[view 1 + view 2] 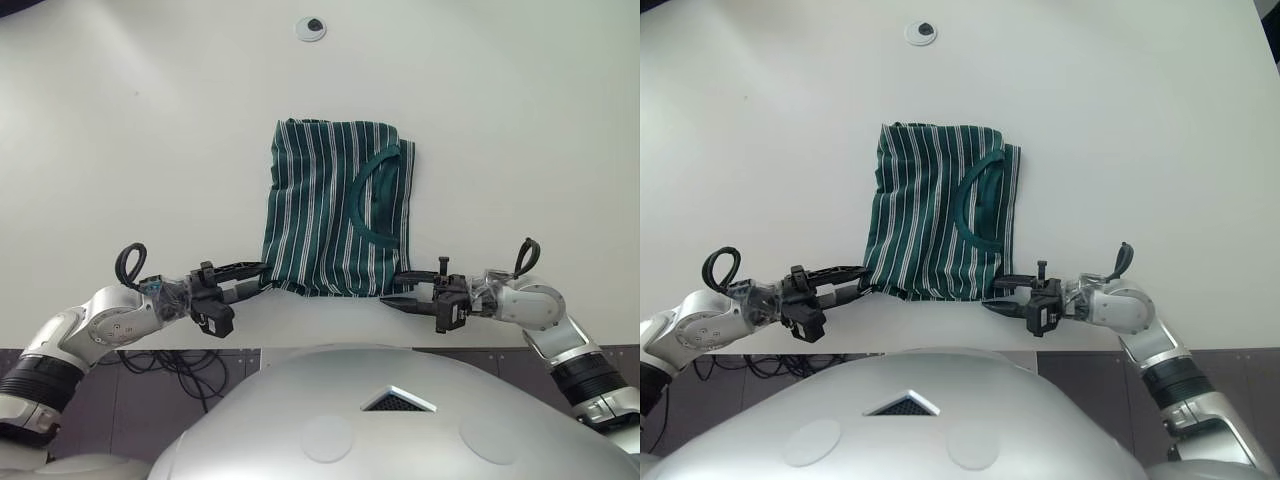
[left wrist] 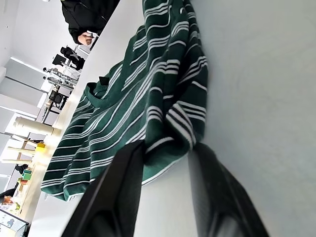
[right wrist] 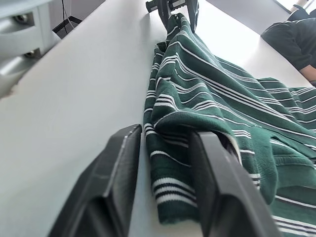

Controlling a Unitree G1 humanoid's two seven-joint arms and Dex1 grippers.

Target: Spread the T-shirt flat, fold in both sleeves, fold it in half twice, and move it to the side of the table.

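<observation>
A green T-shirt (image 1: 335,210) with white stripes lies folded into a tall rectangle in the middle of the white table (image 1: 120,150), its collar facing up on the right half. My left gripper (image 1: 250,278) is at the shirt's near left corner, open, with the fabric edge (image 2: 168,143) between its fingers. At the near right corner my right gripper (image 1: 396,288) is also open, one finger on each side of the hem (image 3: 165,148). Both grippers sit low at the table's near edge.
A small round disc (image 1: 311,28) sits at the far side of the table. Bare tabletop stretches to the left and right of the shirt. The near table edge (image 1: 320,345) runs just behind both grippers, with cables (image 1: 170,365) below it.
</observation>
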